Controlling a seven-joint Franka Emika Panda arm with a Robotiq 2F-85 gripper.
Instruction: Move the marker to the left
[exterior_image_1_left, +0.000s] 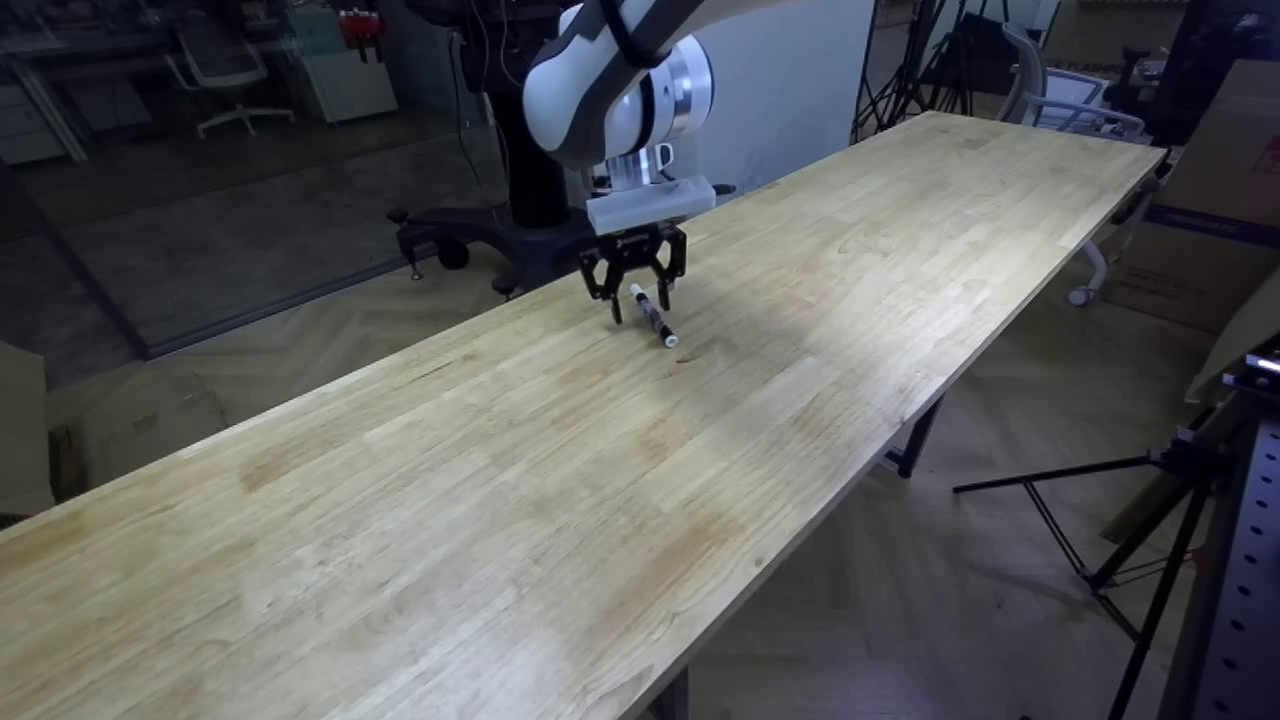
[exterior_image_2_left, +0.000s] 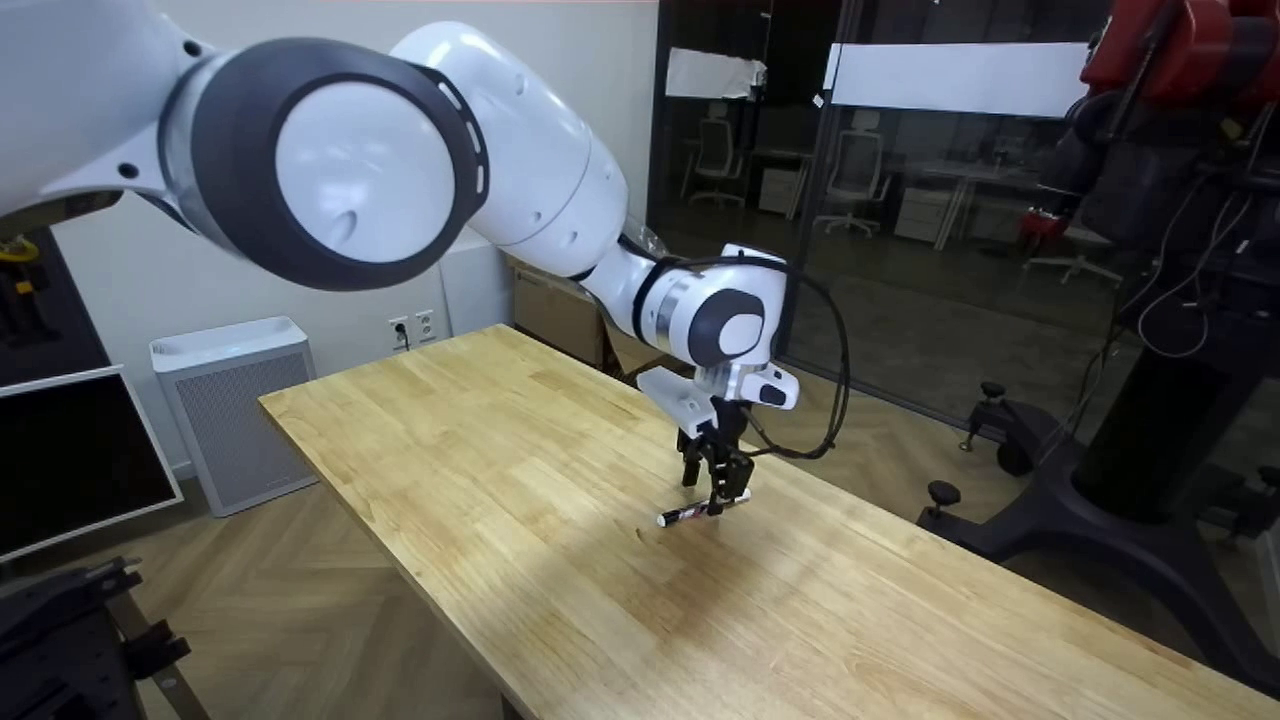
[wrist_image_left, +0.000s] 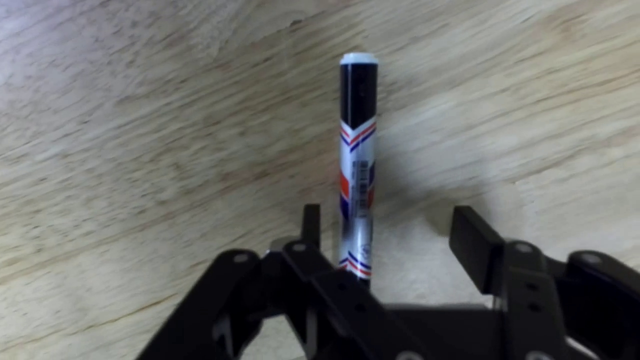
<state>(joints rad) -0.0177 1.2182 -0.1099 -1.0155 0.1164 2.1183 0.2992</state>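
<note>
Wide-set fingers (wrist_image_left: 472, 252) straddle the capped marker (wrist_image_left: 358, 165) on the counter (exterior_image_1_left: 560, 450); approach, grip and leftward move seem done.

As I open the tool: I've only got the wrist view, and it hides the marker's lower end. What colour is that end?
Observer: White. In an exterior view the marker shows whole, hidden end included.
Operator: Which side has less room?
Observer: In both exterior views, the long table edge facing the black wheeled stand is the nearer one to the tool.
Operator: Anything looping around up there?
Observer: Yes, in an exterior view a black cable loops out beside the arm.
</note>
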